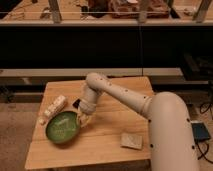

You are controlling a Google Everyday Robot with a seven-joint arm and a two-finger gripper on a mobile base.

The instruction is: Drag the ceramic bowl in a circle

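On the wooden counter (pixel 112 127), toward its front-left corner: the green ceramic bowl (pixel 60 129), round (so no long axis to mind). Down at the bowl's right rim, as the camera view has it: the end effector (pixel 83 119), touching or all but. Impossible to tell whether open or clamped. From there, bowl centre off to view-left and slightly forward, probably the offset to hold through any circling drag.
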